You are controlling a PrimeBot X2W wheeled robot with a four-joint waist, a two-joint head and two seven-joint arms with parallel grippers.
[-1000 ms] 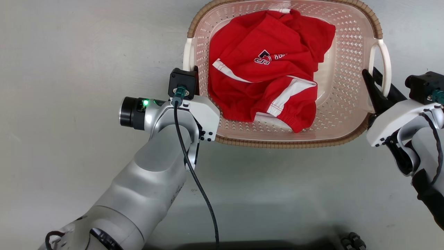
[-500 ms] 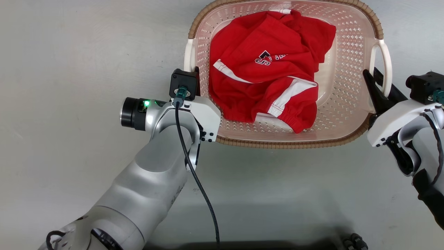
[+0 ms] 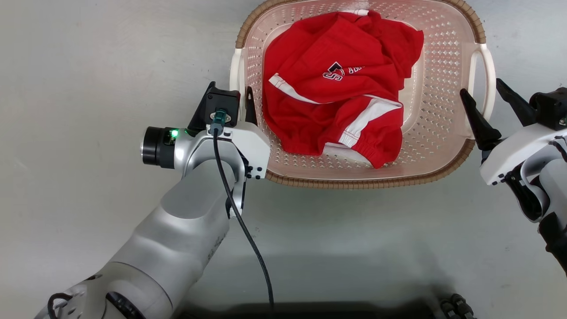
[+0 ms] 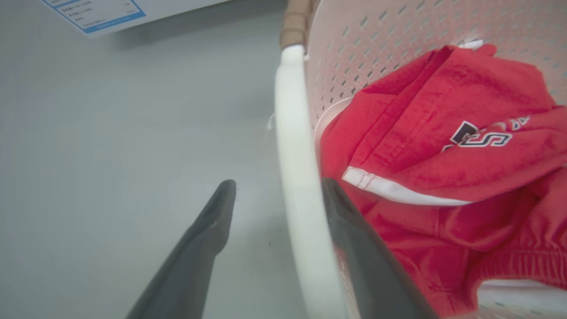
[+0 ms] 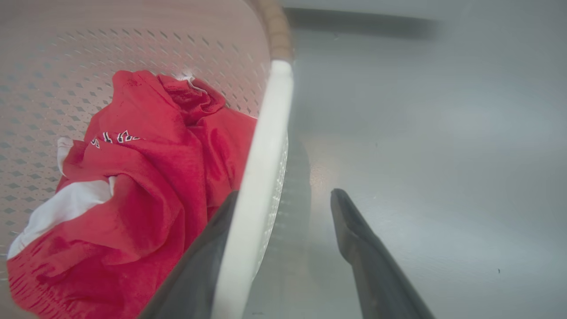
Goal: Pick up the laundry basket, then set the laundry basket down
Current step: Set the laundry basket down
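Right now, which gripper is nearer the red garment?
Left. The left gripper straddles the handle close beside the garment; the right gripper straddles the other handle, bare basket between.

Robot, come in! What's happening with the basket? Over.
Left gripper open, straddling one white handle. Right gripper open, straddling the other. Pale pink perforated plastic laundry basket on grey floor, red garment inside. Nothing blocking.

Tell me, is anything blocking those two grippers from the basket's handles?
Nothing visible does. The left gripper stands open with the laundry basket's white left handle between its fingers, and the right gripper likewise straddles the right handle.
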